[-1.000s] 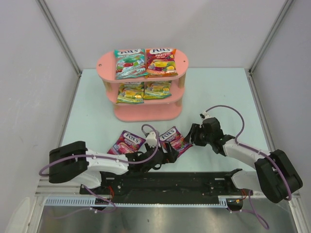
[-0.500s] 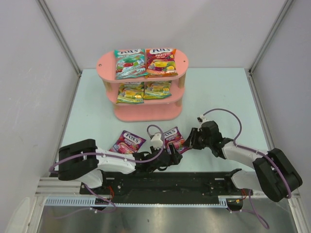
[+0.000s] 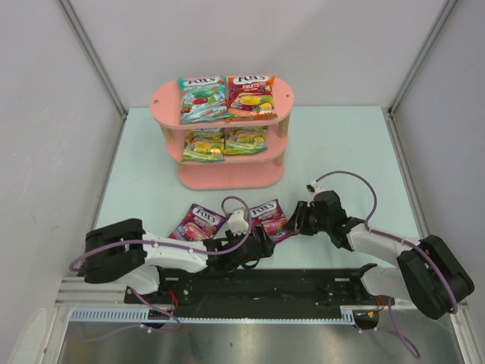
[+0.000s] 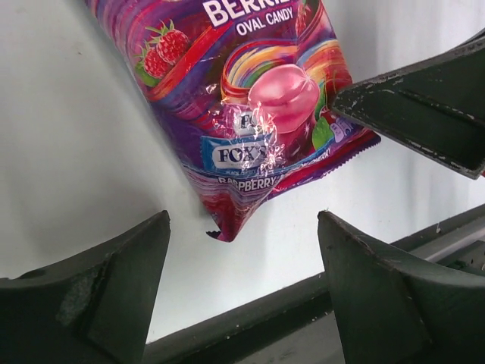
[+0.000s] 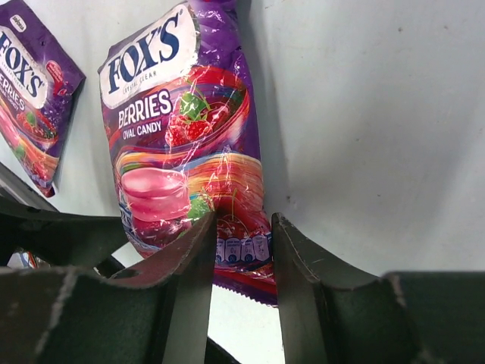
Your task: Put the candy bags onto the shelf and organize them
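The pink shelf (image 3: 227, 176) stands at the back. Its top board holds a teal bag (image 3: 202, 98) and a red-orange bag (image 3: 251, 95); the middle board holds two yellow-green bags (image 3: 204, 144) (image 3: 245, 139). Two purple bags lie on the table in front. My right gripper (image 3: 298, 221) (image 5: 244, 220) is closing on the lower edge of the right purple bag (image 3: 270, 216) (image 5: 186, 144). My left gripper (image 3: 260, 240) (image 4: 242, 220) is open, its fingers either side of that bag's near corner (image 4: 250, 98) without touching it. The other purple bag (image 3: 198, 223) (image 5: 30, 83) lies free to the left.
The black base rail (image 3: 250, 284) runs along the table's near edge, just under both grippers. Grey walls close in the table on the left, right and back. The right gripper's finger (image 4: 413, 106) shows in the left wrist view, at the bag's right edge.
My right gripper has shifted slightly left and nearer with the purple bag. My left arm has swung and its gripper still sits under the bag's corner.
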Robot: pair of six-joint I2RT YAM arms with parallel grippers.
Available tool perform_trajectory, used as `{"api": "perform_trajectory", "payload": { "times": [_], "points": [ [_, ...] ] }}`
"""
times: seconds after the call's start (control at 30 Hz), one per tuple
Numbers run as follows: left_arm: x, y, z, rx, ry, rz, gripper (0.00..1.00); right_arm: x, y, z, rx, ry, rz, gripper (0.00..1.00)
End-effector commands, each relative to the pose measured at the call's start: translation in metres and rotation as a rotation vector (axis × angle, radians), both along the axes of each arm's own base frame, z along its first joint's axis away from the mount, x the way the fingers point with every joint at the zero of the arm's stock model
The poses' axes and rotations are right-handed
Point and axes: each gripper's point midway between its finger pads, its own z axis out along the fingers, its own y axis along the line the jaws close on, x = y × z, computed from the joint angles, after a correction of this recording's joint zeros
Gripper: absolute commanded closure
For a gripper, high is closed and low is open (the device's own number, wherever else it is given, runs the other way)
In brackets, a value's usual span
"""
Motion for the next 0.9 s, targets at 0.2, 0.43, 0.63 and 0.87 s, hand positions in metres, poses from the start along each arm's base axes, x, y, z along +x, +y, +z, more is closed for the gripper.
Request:
{"api": "perform_trajectory", "payload": {
  "times": [0.2,0.43,0.63,0.87],
  "points": [
    [0.005,-0.002,-0.004,-0.017,-0.015,0.044,0.19,-0.004,0.011,0.016,0.062,-0.041,0.037,0.56],
    [0.009,0.002,-0.004,-0.012,-0.032,0.072,0.32,-0.012,0.014,0.016,0.081,-0.034,0.058,0.52],
    [0.010,0.004,-0.006,0.003,-0.038,0.071,0.49,-0.013,0.015,0.012,0.079,-0.025,0.056,0.76],
    [0.012,0.006,-0.009,0.028,-0.050,0.072,0.68,-0.013,0.018,0.011,0.077,-0.033,0.058,0.92]
  ]
}}
